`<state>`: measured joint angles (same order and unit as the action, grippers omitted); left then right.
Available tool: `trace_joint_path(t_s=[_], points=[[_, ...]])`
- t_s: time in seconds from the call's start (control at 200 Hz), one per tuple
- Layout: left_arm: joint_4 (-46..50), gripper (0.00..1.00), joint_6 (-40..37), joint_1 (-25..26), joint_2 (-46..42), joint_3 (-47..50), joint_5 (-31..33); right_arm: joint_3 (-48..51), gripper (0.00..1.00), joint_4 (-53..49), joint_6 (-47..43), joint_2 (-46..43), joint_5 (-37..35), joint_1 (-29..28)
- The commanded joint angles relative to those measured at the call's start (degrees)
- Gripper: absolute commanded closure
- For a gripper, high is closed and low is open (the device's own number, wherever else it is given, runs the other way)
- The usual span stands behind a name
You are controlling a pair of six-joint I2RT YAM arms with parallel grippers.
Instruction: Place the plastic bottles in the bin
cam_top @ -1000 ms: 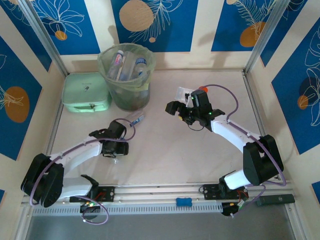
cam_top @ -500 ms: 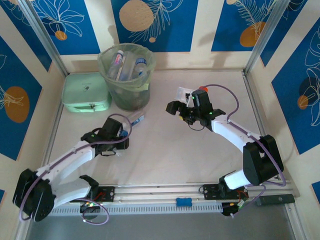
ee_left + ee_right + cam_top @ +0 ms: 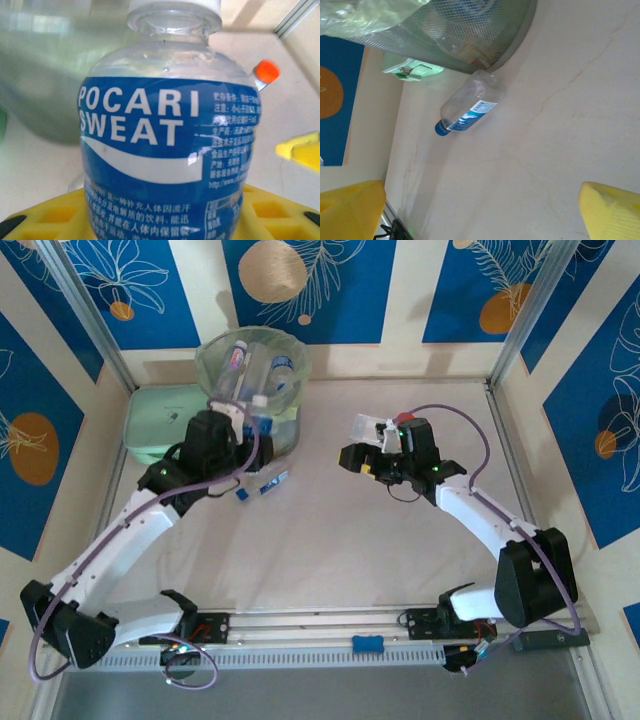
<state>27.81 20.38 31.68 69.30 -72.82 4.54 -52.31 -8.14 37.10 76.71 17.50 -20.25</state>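
My left gripper is shut on a clear plastic bottle with a blue label and a white cap. It holds the bottle upright in the air against the near side of the bin. The bin is round, lined with a pale green bag, and has several bottles inside. Another blue-capped bottle lies on the table at the bin's foot, and the right wrist view shows it below the mesh bin wall. My right gripper hovers open over the table middle, its yellow fingers wide apart.
A mint green box sits left of the bin. A small orange-capped jar lies behind the held bottle. Blue patterned walls close in the table on three sides. The arm bases line the near edge.
My left gripper closed on a bottle lying on the table, then lifted it up and back to the bin's near side. The right arm shifted slightly to the right.
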Motion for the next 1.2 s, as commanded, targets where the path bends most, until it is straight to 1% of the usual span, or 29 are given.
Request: trace_joint_path(t_s=[0.0, 0.12, 0.285, 0.385, 0.51, 0.61, 0.79, 1.075, 1.155, 1.196], points=[[-3.11, 0.58, -8.09, -0.08, 4.53, -8.45, -0.32, 1.6, 0.01, -0.68, -2.93, -2.11, 3.62, 0.27], [-1.44, 0.59, -14.55, -2.03, 11.59, -19.29, 0.16, 2.67, 0.01, -0.04, -2.86, -3.17, 4.31, 0.29], [0.66, 0.59, -20.18, -7.49, 20.94, -32.6, -5.75, 4.3, 0.01, -0.08, -2.56, -5.27, 3.29, 0.36], [3.71, 0.59, -22.69, -10.31, 26.94, -41.05, -9.36, 4.9, 0.01, -0.66, -2.55, -6.45, 2.4, 0.38], [8.92, 0.59, -27.19, -11.59, 33.8, -50.82, -9.7, 4.94, 0.01, -1.94, -2.71, -7.85, 1.2, 0.47], [12.13, 0.59, -29.6, -11.9, 38.16, -56.33, -10.53, 5.02, 0.01, -2.57, -2.82, -8.91, 0.1, 0.43], [15.53, 0.59, -29.58, -12.14, 43.78, -61.32, -13.45, 5.03, 0.01, -2.84, -2.23, -9.47, -0.49, 0.46], [17.13, 0.59, -28.79, -12.13, 48.2, -61.66, -13.77, 4.74, 0.01, -3.02, -1.62, -10.3, -1.54, 0.3], [17.69, 0.54, -28.65, -12.09, 48.9, -61.76, -14.12, 4.68, 0.01, -2.93, -1.43, -10.3, -1.76, 0.21], [18.04, 0.49, -28.64, -12.03, 49.15, -61.9, -13.9, 4.68, 0.01, -2.85, -1.4, -10.33, -1.76, 0.21]])
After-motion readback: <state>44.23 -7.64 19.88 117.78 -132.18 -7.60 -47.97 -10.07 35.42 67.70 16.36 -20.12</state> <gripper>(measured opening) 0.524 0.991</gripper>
